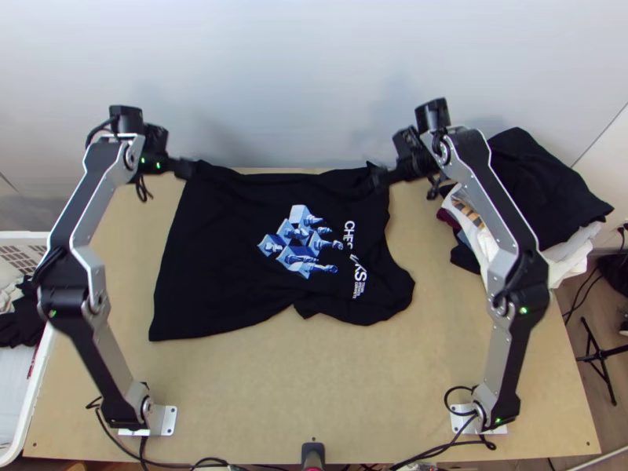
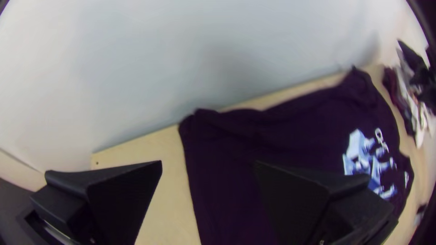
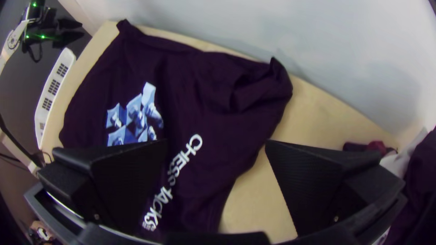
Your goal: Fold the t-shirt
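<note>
Lying spread sideways, the black t-shirt [image 1: 220, 243] has a far corner near the open left gripper [image 2: 208, 162], another near the open right gripper [image 3: 216, 140].

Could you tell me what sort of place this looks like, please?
Probably a robotics workspace for handling laundry: two robot arms stand at a wooden table, with a pile of clothes and a plastic basket beside them.
</note>
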Robot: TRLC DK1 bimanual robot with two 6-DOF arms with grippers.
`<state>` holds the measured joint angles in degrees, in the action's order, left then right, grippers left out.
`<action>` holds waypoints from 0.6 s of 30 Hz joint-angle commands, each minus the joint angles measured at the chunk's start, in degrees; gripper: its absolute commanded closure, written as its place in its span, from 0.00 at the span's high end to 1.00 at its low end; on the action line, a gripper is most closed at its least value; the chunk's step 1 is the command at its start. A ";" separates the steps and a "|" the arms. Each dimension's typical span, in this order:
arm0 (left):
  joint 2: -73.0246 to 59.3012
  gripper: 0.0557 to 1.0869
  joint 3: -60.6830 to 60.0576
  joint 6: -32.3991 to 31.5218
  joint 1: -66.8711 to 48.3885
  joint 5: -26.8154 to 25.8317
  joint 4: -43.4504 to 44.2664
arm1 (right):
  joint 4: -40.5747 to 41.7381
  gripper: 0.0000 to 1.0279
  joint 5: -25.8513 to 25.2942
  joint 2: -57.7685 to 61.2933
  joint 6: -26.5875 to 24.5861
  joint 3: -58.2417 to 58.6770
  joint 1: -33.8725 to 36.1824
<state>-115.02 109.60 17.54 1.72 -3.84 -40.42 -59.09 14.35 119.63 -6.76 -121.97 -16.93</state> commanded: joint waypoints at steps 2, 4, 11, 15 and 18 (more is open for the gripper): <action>21.07 0.92 -27.60 19.11 -5.23 -0.56 -2.11 | -3.58 0.94 -0.02 -15.92 -4.57 23.45 -1.70; 25.29 0.90 -32.70 20.96 -6.11 -0.65 -3.70 | -3.22 0.93 -0.02 -20.67 -5.63 30.48 -2.23; 35.83 0.89 -45.44 25.88 -12.53 -0.12 -7.12 | -1.64 0.90 -0.02 -28.84 -6.16 45.07 -3.81; 38.73 0.89 -48.34 28.34 -17.89 0.06 -11.34 | -1.73 0.90 -0.02 -29.90 -6.07 48.06 -5.57; 40.23 0.89 -50.28 30.62 -19.65 0.76 -12.66 | -1.91 0.90 0.06 -30.25 -5.63 49.55 -6.01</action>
<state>-80.53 66.41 43.46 -12.25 -3.79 -49.10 -60.93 14.35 92.60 -12.49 -79.53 -21.37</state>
